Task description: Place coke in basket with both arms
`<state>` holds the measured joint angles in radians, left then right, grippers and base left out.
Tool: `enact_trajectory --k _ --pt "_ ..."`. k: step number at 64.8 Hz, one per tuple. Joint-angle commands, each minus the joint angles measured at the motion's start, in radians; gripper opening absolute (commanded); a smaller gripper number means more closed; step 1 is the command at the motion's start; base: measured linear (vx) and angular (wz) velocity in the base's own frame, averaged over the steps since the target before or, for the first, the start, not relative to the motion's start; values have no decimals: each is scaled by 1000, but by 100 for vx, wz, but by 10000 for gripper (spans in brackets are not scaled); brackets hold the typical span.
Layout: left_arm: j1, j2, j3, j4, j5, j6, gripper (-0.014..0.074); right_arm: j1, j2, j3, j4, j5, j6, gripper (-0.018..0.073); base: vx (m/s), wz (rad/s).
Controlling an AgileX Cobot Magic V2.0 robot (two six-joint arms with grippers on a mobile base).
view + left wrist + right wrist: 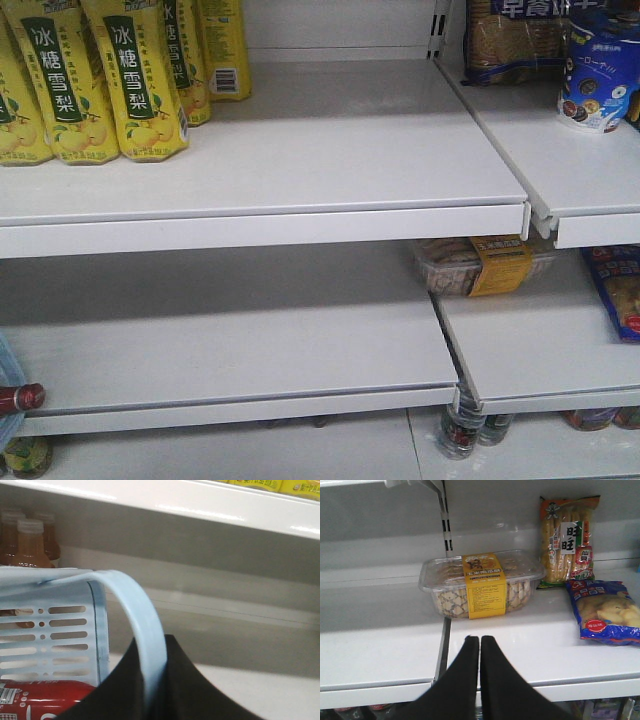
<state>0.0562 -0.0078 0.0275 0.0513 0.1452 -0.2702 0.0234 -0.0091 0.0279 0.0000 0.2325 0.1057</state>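
black fingers fill the bottom of the left wrist view: the left pincer [152, 690] is clamped on the basket handle [145, 630], the pale blue strap running up out of the jaws and arching over to the basket [55, 630] with its slotted wall. down in the corner, low inside that wall, a red body with white print shows, and that reads as the coke [45, 697] already lying in the basket (only a slice of it shows, so i can't see the cap or the base).

over on the right wrist view, the right pincer [479, 652] has its tips pressed together on nothing, pointed at a shelf [380, 645] where a clear cookie tub [482, 585] with a yellow band sits, well apart from the tips.

handling-wise, my read: a full bottle is stiff, fairly heavy for its size and smooth, so it would slip if pinched on a curve; the narrow waist is the place to take it. lying loose in the basket it can roll, and the thin handle will flex under the load, so a level, slow carry suits.

front view shows yellow pear drinks [140, 80] up top and no pincer at all.
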Motion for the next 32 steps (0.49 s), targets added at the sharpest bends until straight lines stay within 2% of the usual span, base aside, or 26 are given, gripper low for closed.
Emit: enact_trajectory --k 1,10,32 --pt "-1 -19 13 21 -132 21 -8 -12 -18 16 -8 -109 -1 -5 0 0" --pt "-1 -19 13 21 -132 21 -8 -12 -18 16 -8 -151 -1 -5 0 0" --pt "-1 -19 13 21 -132 21 -8 -12 -18 16 33 -143 -1 -5 0 0"
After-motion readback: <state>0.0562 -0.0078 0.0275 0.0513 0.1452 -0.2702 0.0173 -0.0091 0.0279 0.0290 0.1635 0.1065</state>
